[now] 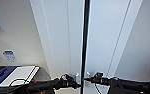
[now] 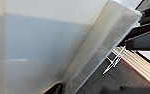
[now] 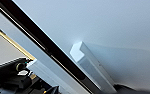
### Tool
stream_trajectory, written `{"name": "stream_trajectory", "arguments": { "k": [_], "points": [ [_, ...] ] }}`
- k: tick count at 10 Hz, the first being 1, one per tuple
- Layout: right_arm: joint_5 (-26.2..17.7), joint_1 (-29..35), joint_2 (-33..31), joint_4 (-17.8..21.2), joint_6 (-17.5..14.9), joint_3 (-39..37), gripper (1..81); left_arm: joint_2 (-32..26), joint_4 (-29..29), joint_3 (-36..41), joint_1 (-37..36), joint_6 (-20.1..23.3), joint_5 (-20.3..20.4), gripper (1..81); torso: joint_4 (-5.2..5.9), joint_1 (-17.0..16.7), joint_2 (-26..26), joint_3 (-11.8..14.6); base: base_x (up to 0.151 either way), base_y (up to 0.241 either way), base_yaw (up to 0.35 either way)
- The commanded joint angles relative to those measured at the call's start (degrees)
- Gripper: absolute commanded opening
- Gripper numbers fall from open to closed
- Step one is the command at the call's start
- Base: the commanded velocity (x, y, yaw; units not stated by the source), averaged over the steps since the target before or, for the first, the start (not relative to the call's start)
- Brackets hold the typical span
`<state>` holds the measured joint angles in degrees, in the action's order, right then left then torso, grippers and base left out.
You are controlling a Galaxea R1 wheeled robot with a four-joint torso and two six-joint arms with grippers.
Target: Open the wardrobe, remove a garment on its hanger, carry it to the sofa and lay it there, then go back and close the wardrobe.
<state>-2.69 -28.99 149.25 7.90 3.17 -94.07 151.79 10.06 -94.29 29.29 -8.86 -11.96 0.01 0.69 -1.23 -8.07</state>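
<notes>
White wardrobe (image 1: 66, 37) fills frame center, doors parted by a thin dark gap. Left gripper (image 1: 74, 83) and right gripper (image 1: 89, 79) sit at the handles, lower center; finger state can't be told.

The tall white wardrobe with flat doors (image 1: 101, 37) looks smooth and matt, like painted or laminated board, with a faint sheen. Its small white block handle (image 3: 91, 66) seems hard and satin-smooth. The black left gripper (image 1: 74, 83) and black right gripper (image 1: 89, 79) look like matt plastic or metal.

One wardrobe (image 1: 66, 37), two grippers.
</notes>
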Motion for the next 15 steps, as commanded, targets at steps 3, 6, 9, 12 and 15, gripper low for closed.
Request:
{"name": "stream_trajectory", "arguments": {
  "k": [3,6,9,12,15],
  "points": [
    [-3.8,4.2,-0.2,1.1,1.0,8.3,81.1,0.7,0.3,11.2,-4.9,0.4,3.3,81.1,0.00,0.0,0.0,0.0,0.000,0.000,0.000],
    [-2.4,2.6,-0.1,1.0,0.5,11.2,81.1,0.9,0.7,14.4,-3.7,0.4,6.1,81.1,0.00,0.0,0.0,0.0,0.000,0.000,0.000],
    [-2.4,0.1,-0.4,0.9,0.4,13.3,81.1,0.4,0.8,16.5,-2.0,0.5,6.2,81.1,0.00,0.0,0.0,0.0,0.000,0.000,0.000],
    [-2.3,-1.2,-3.2,0.6,0.4,15.4,81.1,-3.2,1.9,20.8,-0.1,0.5,6.2,81.1,0.00,0.0,0.0,0.1,0.000,0.000,0.000],
    [-2.0,-2.7,-6.2,0.5,0.4,18.0,81.1,-6.0,2.3,23.5,1.8,0.5,6.2,81.1,0.00,0.0,0.0,0.1,0.000,0.000,0.000]
  ]
}}
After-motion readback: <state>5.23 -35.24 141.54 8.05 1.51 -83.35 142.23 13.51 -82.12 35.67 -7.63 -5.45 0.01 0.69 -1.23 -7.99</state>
